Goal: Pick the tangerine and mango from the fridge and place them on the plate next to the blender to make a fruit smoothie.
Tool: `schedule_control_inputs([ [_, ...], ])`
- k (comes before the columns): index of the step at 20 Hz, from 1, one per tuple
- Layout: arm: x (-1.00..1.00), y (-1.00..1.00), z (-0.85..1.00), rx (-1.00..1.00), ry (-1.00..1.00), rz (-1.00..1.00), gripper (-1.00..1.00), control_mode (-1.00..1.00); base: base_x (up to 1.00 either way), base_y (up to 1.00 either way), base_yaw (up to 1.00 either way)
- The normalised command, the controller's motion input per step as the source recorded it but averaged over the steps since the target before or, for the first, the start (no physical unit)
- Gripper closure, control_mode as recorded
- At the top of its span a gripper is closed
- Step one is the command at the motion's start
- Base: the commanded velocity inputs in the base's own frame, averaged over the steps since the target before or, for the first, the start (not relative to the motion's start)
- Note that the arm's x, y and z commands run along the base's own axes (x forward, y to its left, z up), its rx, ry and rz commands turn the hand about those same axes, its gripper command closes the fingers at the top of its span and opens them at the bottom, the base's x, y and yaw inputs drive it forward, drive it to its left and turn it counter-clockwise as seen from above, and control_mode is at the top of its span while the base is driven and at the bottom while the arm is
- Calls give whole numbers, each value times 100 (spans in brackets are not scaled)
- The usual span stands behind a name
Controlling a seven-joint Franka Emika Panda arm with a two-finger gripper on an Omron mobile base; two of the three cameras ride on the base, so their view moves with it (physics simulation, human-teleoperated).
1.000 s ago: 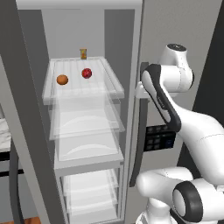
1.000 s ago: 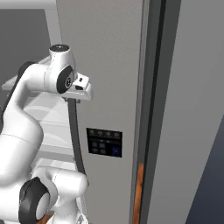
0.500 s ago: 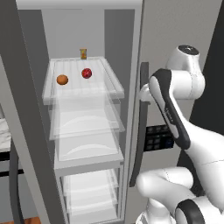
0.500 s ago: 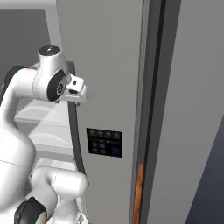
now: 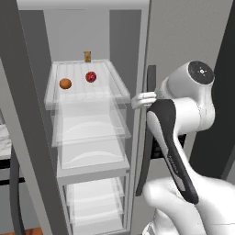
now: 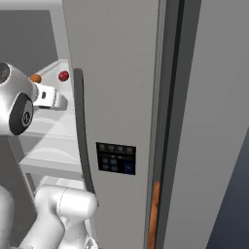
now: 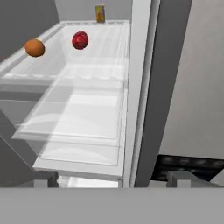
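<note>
The fridge (image 5: 183, 41) stands open, its white interior on the left. On its top glass shelf (image 5: 82, 94) lie the plain orange tangerine (image 5: 65, 83) (image 6: 35, 78) (image 7: 34, 47) and, to its right, the red mango (image 5: 91, 76) (image 6: 63, 76) (image 7: 80, 40). My gripper (image 5: 136, 100) (image 6: 62, 102) (image 7: 113, 181) hovers at the shelf's front right corner, beside the edge of the shut door. It is open and holds nothing, well short of both fruits. The plate and the blender are out of view.
A small yellow-orange jar (image 5: 87, 56) (image 7: 100, 13) stands at the back of the top shelf. Lower glass shelves and drawers (image 5: 92, 151) stack below it. The shut door carries a long dark handle (image 6: 81, 131) and a dark control panel (image 6: 115, 158). The open door (image 5: 25, 137) flanks the left.
The arm has swung around, carrying the hand from in front of the door handle leftwards to the edge of the open compartment. Both fruits lie as before.
</note>
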Motion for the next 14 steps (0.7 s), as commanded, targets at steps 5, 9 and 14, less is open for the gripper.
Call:
schedule_control_inputs([
  [5,-21,100,61,0,-14,0,-100,-100,0,0,0],
  [9,17,94,35,0,2,0,-100,-100,0,0,0],
  [14,88,41,2,0,21,-9,-100,-100,0,0,0],
])
